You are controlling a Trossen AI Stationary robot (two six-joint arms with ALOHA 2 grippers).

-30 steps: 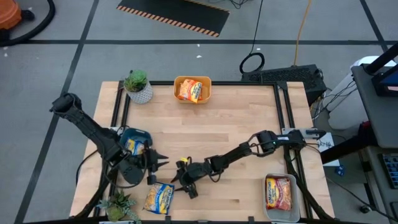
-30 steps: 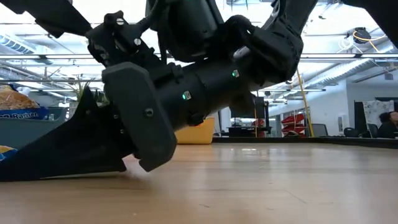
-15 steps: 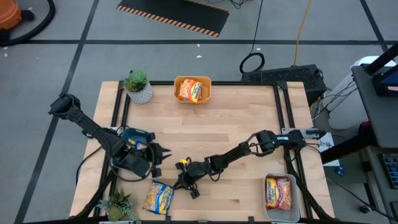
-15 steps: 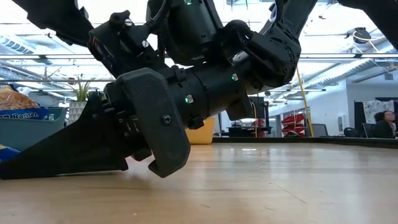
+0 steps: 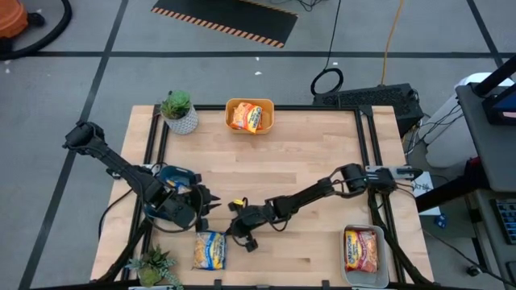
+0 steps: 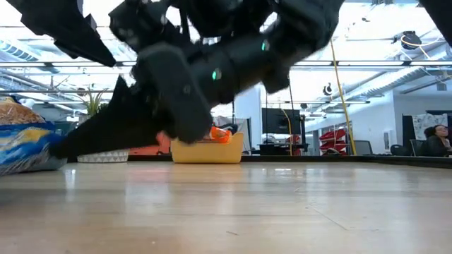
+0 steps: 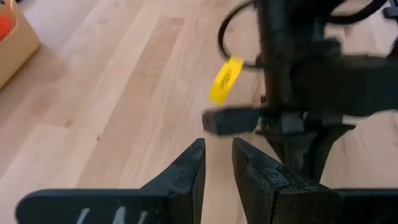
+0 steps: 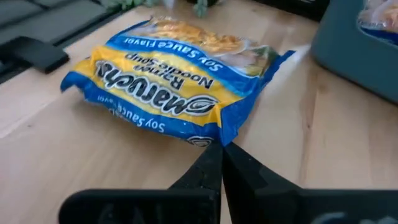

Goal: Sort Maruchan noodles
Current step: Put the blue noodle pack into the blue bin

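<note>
Maruchan noodles, blue-and-yellow packet (image 8: 180,93): lies on surface at six o'clock. Right claw (image 8: 219,163) clenched, apparently nipping its edge. Step: pickup. Next: lift toward blue bin (image 5: 171,179). Left claw (image 7: 217,167) slightly parted, empty.

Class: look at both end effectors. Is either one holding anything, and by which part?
The right end effector is shut on the blue-and-yellow Maruchan packet, pinching the edge of its wrapper near one corner. The left end effector holds nothing.

Potted plant (image 5: 178,112) by the yellow bin (image 5: 250,105) (far edge), grey bin (image 5: 347,272) at near right corner.
</note>
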